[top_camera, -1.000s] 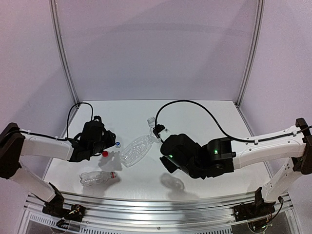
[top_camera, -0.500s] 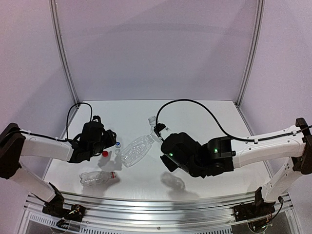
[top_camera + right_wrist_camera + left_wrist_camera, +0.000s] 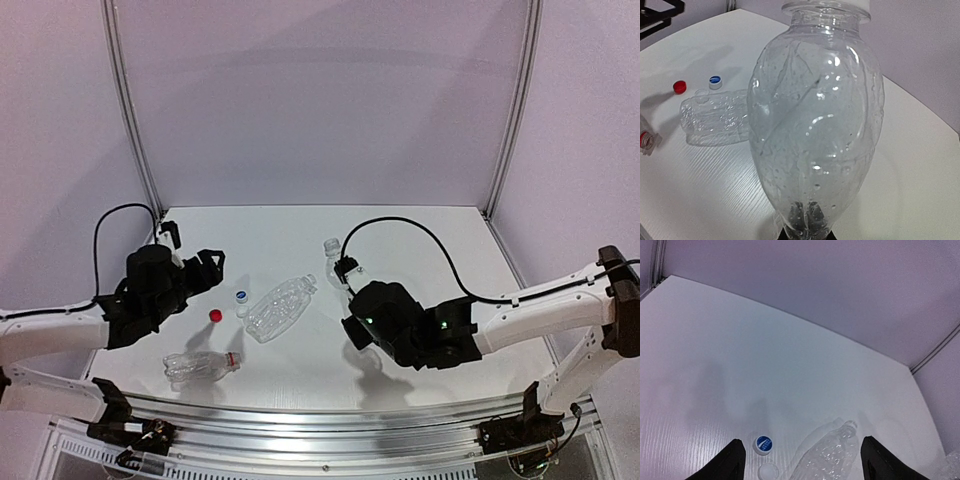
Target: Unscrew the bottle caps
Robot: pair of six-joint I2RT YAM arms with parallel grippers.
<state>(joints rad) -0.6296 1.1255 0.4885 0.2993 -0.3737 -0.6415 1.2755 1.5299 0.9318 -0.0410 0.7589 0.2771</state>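
**A:** What do the claws have?

**B:** The right claw (image 3: pixel 801 225) is clamped on the base of a clear bottle (image 3: pixel 815 115), whose white cap (image 3: pixel 826 4) is on. The left claw (image 3: pixel 801 440) gapes wide and holds nothing.

**A:** How should it go?

**B:** I'd bring the left claw square over that cap, pinch firmly, and twist while the right holds steady.

**A:** Anything in the way?

**B:** An uncapped bottle (image 3: pixel 280 308) lies on the surface (image 3: pixel 420 240), between the claws, so pass above it. By its base sit a red cap (image 3: pixel 215 315) and a blue-topped cap (image 3: pixel 241 296), both off. Nearer the arms than it lies another bottle (image 3: pixel 200 365).
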